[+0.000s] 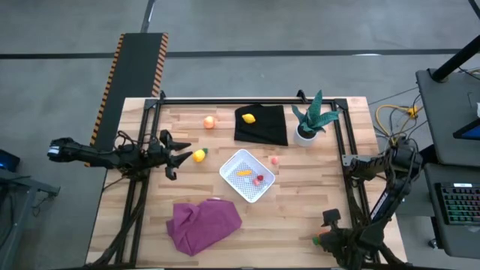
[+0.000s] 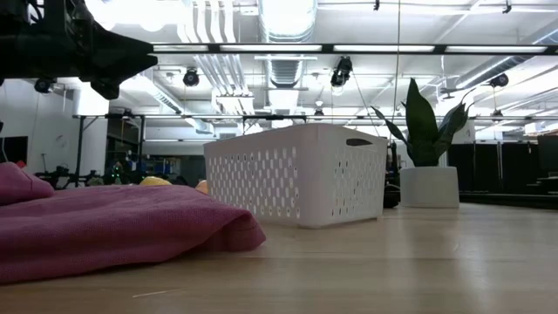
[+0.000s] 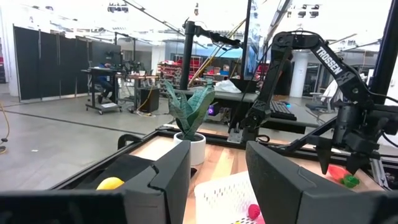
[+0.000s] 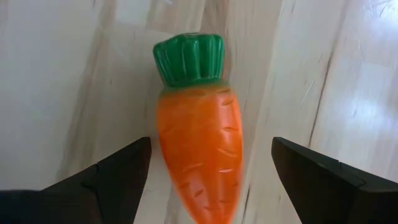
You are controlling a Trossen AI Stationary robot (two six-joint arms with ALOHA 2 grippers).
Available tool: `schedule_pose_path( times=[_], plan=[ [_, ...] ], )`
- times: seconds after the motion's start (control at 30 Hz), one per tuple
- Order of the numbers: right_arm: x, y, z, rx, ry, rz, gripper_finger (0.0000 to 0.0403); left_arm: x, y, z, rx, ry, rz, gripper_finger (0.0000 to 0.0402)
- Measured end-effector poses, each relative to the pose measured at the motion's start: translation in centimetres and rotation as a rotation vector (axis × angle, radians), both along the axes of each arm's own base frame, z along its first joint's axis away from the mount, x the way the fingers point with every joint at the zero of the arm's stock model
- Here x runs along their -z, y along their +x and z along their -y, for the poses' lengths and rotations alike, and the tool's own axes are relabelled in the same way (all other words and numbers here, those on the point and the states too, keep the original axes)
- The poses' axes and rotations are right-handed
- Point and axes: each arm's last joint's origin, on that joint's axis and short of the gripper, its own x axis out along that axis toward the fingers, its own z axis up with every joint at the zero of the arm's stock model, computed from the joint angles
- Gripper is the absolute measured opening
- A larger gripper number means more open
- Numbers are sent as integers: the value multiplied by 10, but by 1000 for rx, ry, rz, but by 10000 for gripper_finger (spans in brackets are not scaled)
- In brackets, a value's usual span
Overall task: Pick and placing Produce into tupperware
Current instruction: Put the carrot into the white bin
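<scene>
The white tupperware stands mid-table and holds a yellow-orange piece and a red piece. My left gripper is open and level, above the table's left side, beside a yellow piece with a green top. My right gripper is open and points down near the table's near right corner. Its fingers stand on either side of the orange carrot without touching it. The carrot lies on the wood. A lemon lies on the black cloth, a peach ball at the far side, and a pink piece right of the tupperware.
A black cloth and a potted green plant stand at the far side. A crumpled purple cloth lies near the front edge, left of centre. Dark frame rails run along the table's left, right and far edges.
</scene>
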Motion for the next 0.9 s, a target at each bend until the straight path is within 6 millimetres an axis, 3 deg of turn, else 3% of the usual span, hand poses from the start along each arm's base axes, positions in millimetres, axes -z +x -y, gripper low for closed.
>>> schedule_pose_path(
  times=[0.33, 0.7, 0.9],
  plan=[
    [1, 0, 0, 0, -3, -1, 315, 0, 0, 0, 0, -1, -4, 142],
    [2, -1, 1, 0, -8, -11, 187, 0, 0, 0, 0, 0, -4, 142],
    [1, -1, 2, -2, -12, -13, 152, 0, 0, 0, 0, 0, -4, 142]
  ],
)
